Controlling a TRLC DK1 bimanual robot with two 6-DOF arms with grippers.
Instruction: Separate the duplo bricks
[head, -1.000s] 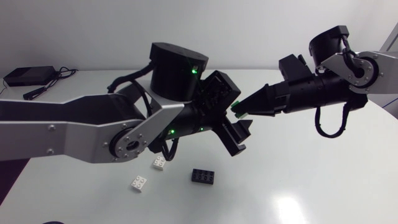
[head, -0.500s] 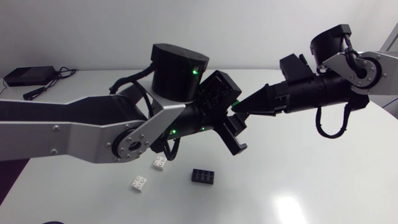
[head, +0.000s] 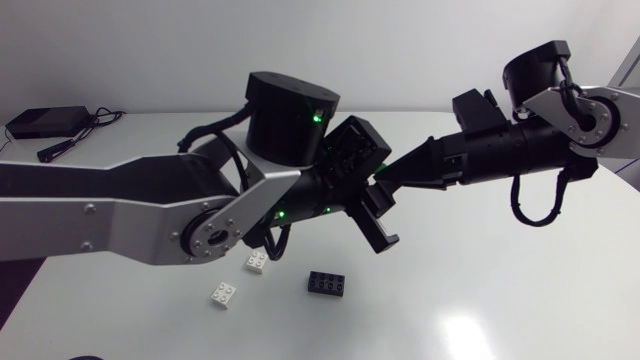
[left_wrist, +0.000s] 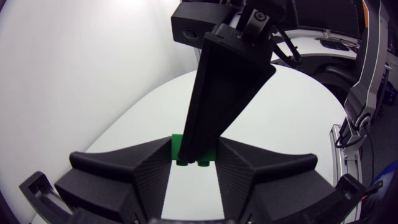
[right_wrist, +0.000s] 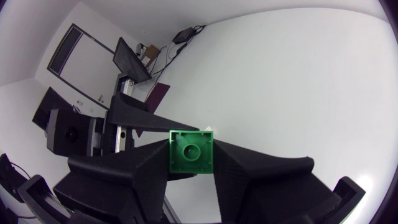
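Left gripper (left_wrist: 194, 154) and right gripper (right_wrist: 191, 144) both clenched on 1 green brick (right_wrist: 191, 151) mid-air. Probably light, rigid, slick plastic; best held by its flat side walls.

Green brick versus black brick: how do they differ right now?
Colour: the green brick is bright green, the black brick is black. Place: the green brick is held above the table, gripped by both the left tool and the right tool; the black brick lies on the table, untouched. Shape: the green brick shows a square face, the black brick is oblong. Both are studded duplo bricks.
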